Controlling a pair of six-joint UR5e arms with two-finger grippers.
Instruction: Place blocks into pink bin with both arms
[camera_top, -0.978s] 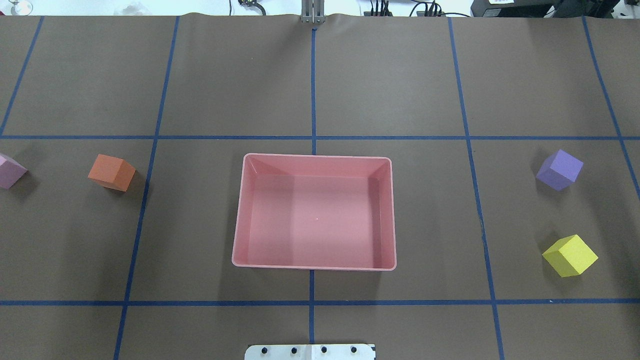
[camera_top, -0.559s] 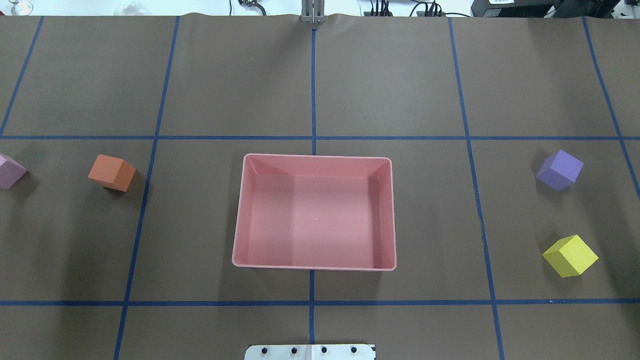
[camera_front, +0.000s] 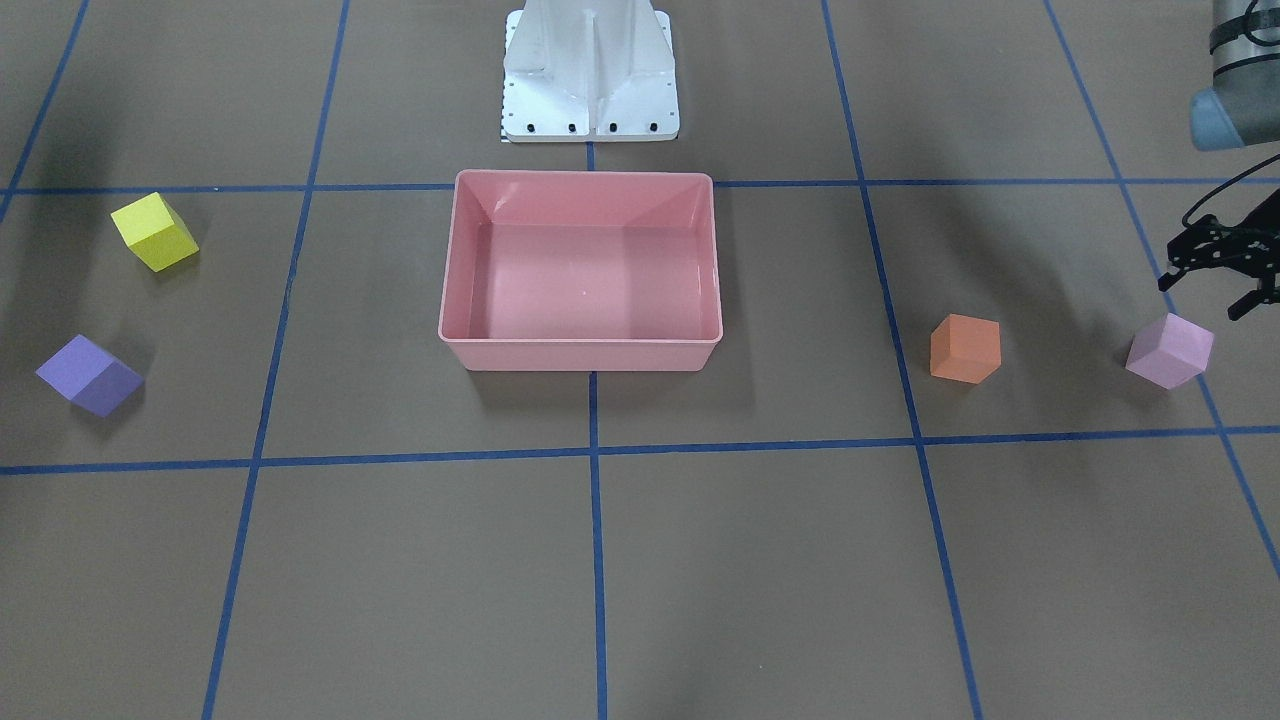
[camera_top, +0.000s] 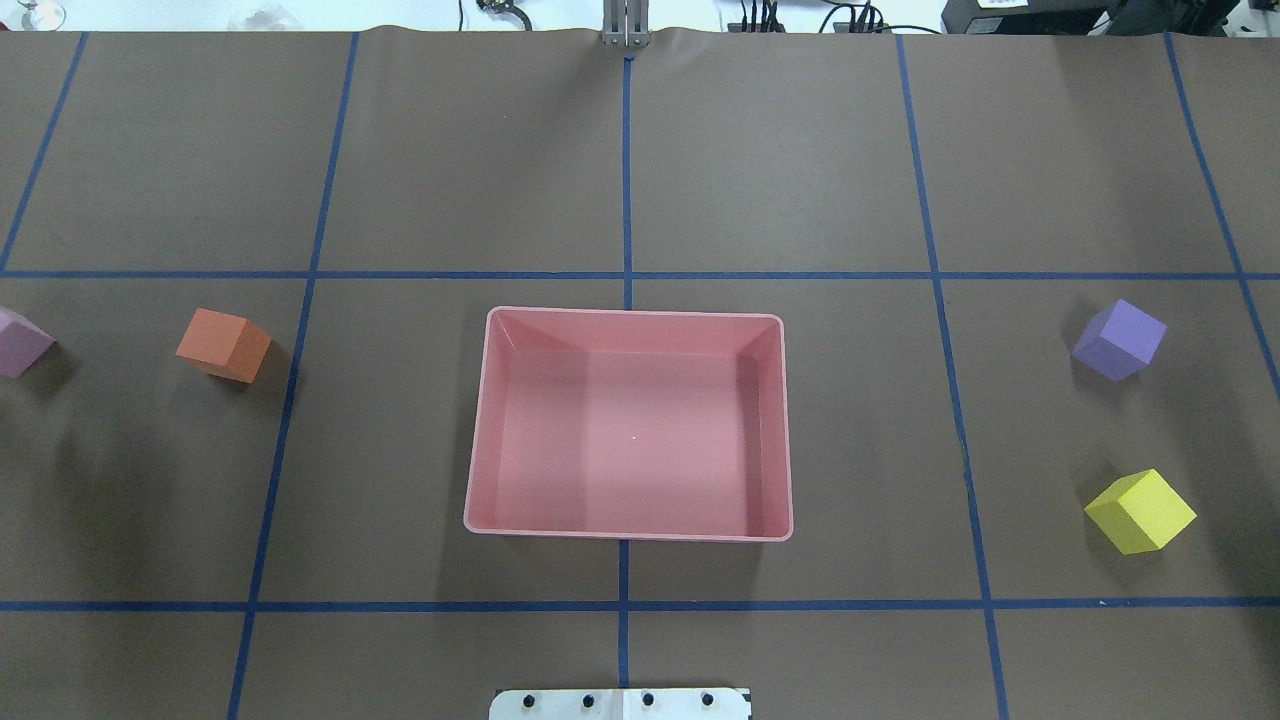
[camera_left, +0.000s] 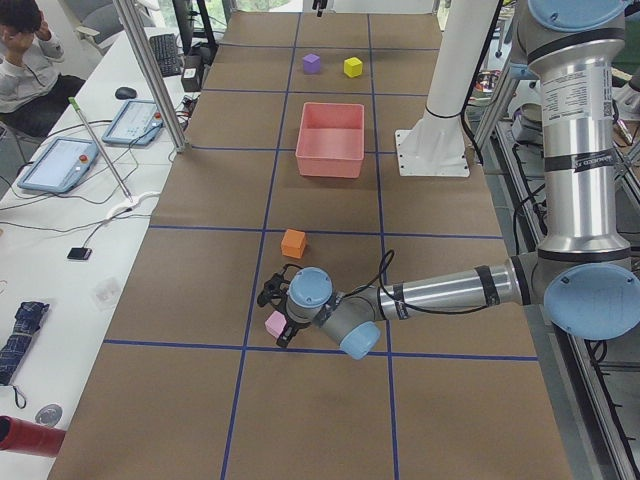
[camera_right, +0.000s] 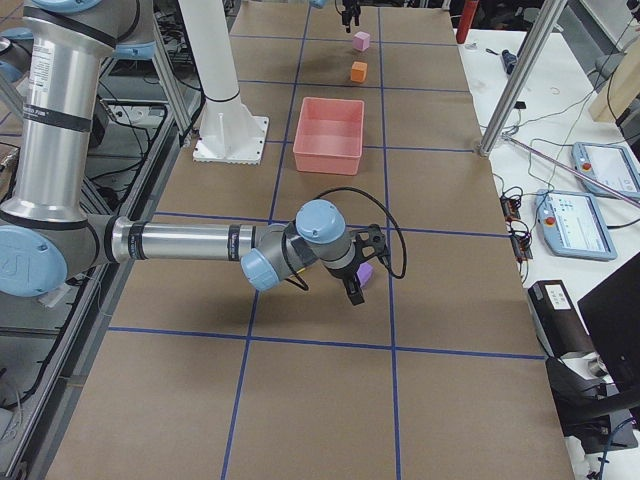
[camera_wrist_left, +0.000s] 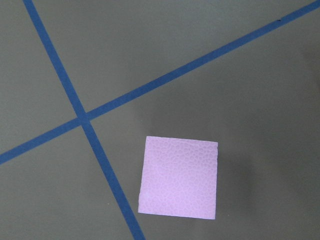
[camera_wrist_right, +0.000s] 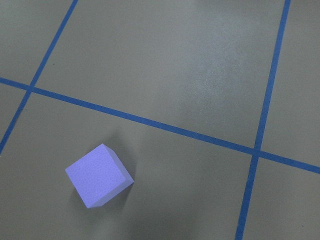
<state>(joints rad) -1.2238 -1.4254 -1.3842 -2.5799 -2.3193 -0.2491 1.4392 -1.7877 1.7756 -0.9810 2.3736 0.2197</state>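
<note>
The pink bin (camera_top: 630, 313) stands empty at the table's middle. The orange block (camera_top: 222, 345) and the light pink block (camera_top: 20, 342) lie to its left, the purple block (camera_top: 1118, 340) and the yellow block (camera_top: 1140, 512) to its right. My left gripper (camera_front: 1205, 298) hangs open just above the light pink block (camera_front: 1169, 350), which fills the lower middle of the left wrist view (camera_wrist_left: 180, 177). My right gripper (camera_right: 362, 268) hovers over the purple block (camera_wrist_right: 99, 176); it is open.
The white robot base (camera_front: 590, 70) stands just on the near side of the bin. Blue tape lines divide the brown table cover into squares. Operator desks with tablets (camera_left: 60, 165) run along the table's far side, and a person sits there.
</note>
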